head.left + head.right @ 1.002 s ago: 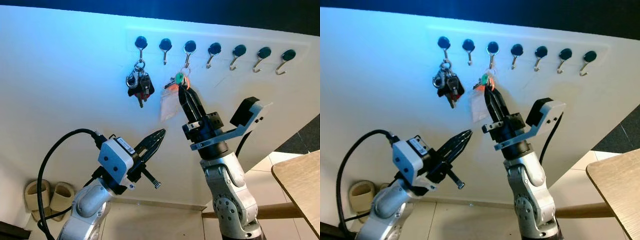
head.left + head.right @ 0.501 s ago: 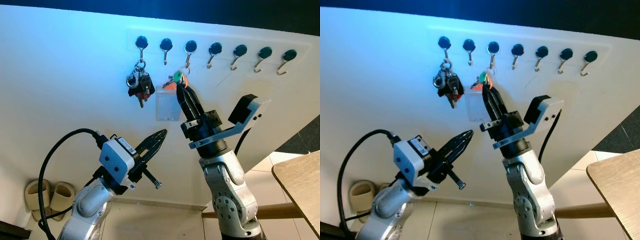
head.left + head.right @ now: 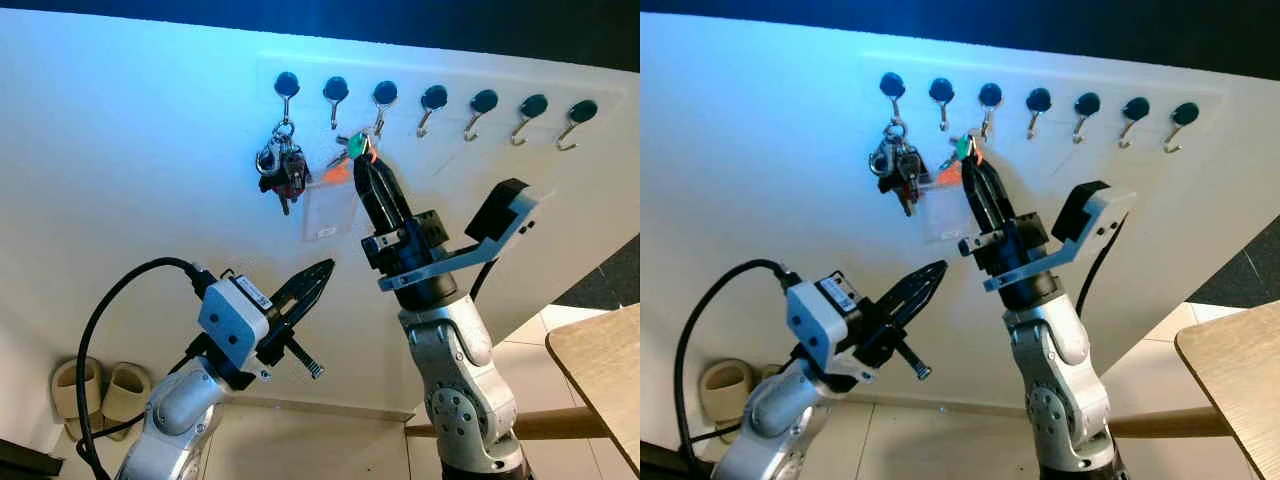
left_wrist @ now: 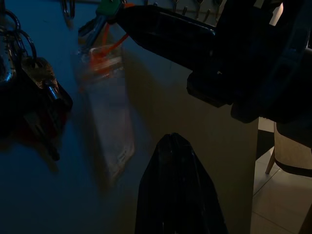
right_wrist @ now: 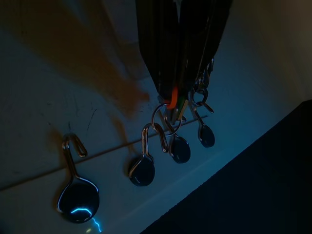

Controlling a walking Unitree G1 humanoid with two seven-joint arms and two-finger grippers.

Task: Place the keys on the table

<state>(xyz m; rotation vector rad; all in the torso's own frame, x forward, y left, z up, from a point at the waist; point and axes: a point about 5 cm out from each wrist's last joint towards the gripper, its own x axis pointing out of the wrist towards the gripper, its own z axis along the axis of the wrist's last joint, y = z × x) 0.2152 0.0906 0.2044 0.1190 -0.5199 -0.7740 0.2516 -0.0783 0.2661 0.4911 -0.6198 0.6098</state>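
Left eye view: right gripper (image 3: 362,165) clamped on keys (image 3: 352,152) just under third wall hook (image 3: 383,96).

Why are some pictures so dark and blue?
Left eye view: bright wall with a blue tint near the hooks. Both wrist views sit in shade; in the left wrist view the clear tag is smeared, and the right gripper is a dark silhouette at the keys.

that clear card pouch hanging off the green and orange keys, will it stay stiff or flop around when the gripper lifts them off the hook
The clear pouch probably flops: it dangles loosely below the keys and looks thin. It likely adds little weight. The right gripper is shut on the keys, so the pouch may swing freely.
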